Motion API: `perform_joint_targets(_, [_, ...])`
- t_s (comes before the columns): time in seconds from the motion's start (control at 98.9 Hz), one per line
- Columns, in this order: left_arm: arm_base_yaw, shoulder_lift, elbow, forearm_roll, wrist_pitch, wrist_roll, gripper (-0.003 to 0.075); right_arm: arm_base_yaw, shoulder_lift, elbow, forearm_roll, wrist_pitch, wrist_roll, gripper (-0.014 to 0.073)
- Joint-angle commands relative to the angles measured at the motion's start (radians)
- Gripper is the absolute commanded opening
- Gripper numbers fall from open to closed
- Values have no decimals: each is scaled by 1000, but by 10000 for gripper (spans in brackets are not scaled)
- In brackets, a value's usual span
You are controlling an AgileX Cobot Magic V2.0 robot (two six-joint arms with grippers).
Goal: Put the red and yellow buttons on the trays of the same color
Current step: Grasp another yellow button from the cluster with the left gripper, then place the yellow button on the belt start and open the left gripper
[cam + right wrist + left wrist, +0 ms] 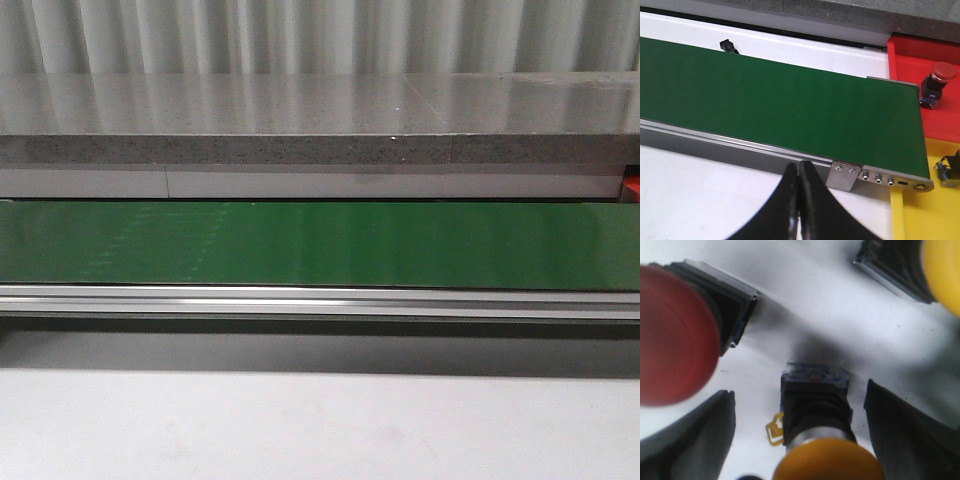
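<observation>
Left gripper (800, 440) gapes wide astride a yellow button (815, 440) lying on white table (840, 325); red button (677, 335) beside. Right gripper (799, 200) closed, empty, near green belt (775, 100) edge; red tray (925, 85) holds a button.

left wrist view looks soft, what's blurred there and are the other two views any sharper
Left wrist view: the red button and the near yellow button are heavily blurred, close to the lens. Front view: fairly sharp, with pale glare streaks on the green belt. Right wrist view: sharp on the belt, soft only at the right gripper.
</observation>
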Motion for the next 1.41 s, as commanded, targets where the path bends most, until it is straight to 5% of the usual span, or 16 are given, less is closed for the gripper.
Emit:
perform_joint_targets(0.0, [3, -23, -26, -11, -3, -11, 470, 2, 6, -26, 3, -71, -1, -67])
perform_joint_targets(0.273, [3, -23, -26, -11, -14, -11, 186, 2, 6, -26, 3, -71, -1, -67])
perform_joint_targets(0.384, [3, -23, -28, -11, -14, -11, 129, 2, 6, -26, 3, -71, -1, -67])
perform_joint_targets(0.829, [-19, -138, -251, 2, 198, 106, 130, 2, 6, -26, 3, -71, -1, -67])
perform_joint_targets(1.162, [-234, -142, -289, 78, 215, 111, 130, 2, 6, -26, 3, -71, -1, -67])
perform_joint_targets(1.395, [-290, -80, -305, 64, 251, 111, 131, 2, 6, -26, 3, -71, -1, -67])
